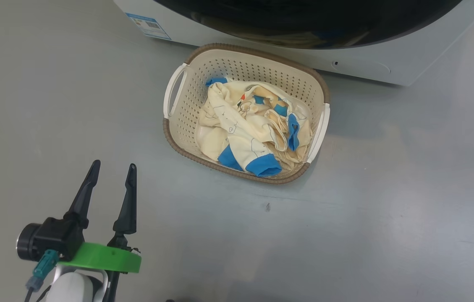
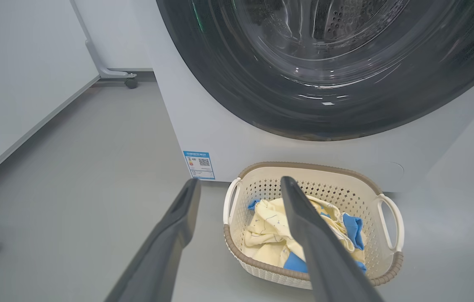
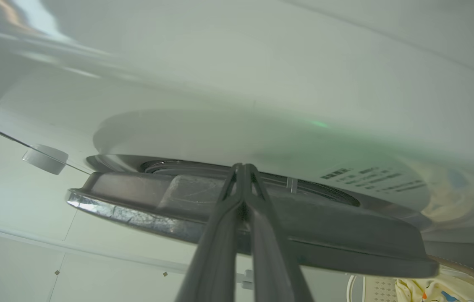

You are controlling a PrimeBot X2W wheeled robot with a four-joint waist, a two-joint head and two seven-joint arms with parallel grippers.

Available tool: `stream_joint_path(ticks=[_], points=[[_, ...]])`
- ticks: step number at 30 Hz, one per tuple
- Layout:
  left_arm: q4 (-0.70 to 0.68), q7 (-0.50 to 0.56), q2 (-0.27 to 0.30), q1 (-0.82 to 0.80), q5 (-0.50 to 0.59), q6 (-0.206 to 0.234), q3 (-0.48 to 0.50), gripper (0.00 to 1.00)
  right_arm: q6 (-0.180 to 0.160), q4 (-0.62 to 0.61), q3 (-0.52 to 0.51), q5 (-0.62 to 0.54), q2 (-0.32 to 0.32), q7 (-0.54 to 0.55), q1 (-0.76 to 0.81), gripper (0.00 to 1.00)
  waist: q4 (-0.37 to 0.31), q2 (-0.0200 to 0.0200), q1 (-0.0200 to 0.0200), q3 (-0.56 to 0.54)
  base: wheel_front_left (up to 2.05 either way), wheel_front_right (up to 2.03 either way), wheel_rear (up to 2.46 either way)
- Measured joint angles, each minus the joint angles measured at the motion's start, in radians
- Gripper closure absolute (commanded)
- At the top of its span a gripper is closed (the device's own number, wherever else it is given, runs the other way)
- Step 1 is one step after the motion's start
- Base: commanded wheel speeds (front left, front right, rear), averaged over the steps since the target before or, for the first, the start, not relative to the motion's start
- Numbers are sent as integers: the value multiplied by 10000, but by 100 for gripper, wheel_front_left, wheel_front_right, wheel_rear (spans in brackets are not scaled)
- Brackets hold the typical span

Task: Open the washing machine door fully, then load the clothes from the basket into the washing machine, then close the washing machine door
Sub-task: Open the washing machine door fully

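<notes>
Right pincer (image 3: 243, 167), clenched on nothing, lays its tips against the edge of the washing machine door (image 3: 144, 197), which looks shut or barely ajar. The likely failure is the thin tips slipping off the glossy rim on the pull, leaving the door short of fully open. A swinging door might also catch the basket (image 1: 178, 138), which sits on the floor (image 1: 52, 105) just before the washing machine (image 1: 362, 67) with the clothes (image 1: 245, 126) inside. Left pincer (image 1: 114, 164) hovers released, high over the floor, fingers aimed toward the machine, well apart from the basket.
</notes>
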Motion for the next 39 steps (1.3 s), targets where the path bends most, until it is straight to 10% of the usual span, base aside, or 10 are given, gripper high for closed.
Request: stream_joint_path(ticks=[39], points=[[136,0,-23,3,-238,0,150,0,-2,453,466,10,504,909,-947,100,83,0,-1,127,0,0,0]])
